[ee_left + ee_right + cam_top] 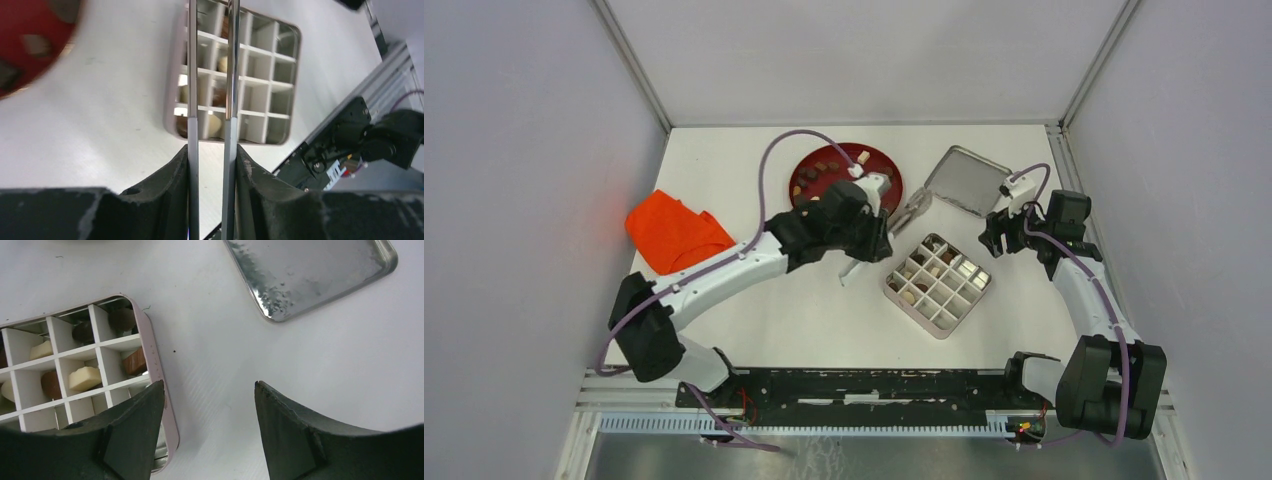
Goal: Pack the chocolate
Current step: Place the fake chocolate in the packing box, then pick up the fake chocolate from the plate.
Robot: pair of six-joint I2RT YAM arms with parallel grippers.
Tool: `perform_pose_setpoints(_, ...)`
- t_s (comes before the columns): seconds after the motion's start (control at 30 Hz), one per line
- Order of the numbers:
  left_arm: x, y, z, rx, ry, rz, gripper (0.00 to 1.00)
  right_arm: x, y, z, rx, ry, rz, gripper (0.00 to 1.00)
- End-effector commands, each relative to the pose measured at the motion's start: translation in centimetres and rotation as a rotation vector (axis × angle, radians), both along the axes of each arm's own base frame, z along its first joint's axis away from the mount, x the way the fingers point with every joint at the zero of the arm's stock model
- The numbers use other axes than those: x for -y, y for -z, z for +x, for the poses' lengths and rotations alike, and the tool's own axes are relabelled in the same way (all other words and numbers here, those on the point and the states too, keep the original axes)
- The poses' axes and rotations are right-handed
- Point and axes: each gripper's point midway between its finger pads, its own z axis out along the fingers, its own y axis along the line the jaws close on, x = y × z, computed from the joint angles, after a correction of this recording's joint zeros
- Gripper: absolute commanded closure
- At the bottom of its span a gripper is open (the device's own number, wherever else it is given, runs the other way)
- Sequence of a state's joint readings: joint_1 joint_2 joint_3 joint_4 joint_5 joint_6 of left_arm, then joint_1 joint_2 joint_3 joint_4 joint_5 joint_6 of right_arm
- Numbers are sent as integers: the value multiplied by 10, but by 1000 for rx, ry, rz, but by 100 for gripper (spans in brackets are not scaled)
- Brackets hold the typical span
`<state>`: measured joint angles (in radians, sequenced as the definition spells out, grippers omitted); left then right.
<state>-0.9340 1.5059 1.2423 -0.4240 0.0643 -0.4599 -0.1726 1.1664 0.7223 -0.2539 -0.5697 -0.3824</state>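
Several small pieces of chocolate lie on the red plate; more chocolate sits in cells of the pink divided box. My left gripper is shut on the metal tweezers. In the left wrist view the gripper pinches both arms of the tweezers, which run out over the box and its chocolate. Their tips are out of that view. My right gripper stands open and empty over bare table, just right of the box's rim.
A shiny metal lid lies upside down behind the box, also in the right wrist view as the lid. An orange cloth lies at the left. Grey walls close in the table on three sides.
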Motion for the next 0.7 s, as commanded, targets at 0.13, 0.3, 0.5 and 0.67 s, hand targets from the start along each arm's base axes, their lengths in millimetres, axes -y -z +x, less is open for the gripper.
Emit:
perform_pose_setpoints(0.13,-128,-4,60,17,-195,181,63,-11,-7,-1,23,-85,23,28)
perform_pose_setpoints(0.3,-178,19,71,-40,-223,384,63,-12,-8,-2,22,-94,25,28)
perform_pose_setpoints(0.5,-191,24,91,-46,-227,435,62,-14,-7,-3,17,-102,32,28)
perform_pose_setpoints(0.67,-191,32,103,-66,-202,484,62,-14,-6,-3,14,-103,32,28)
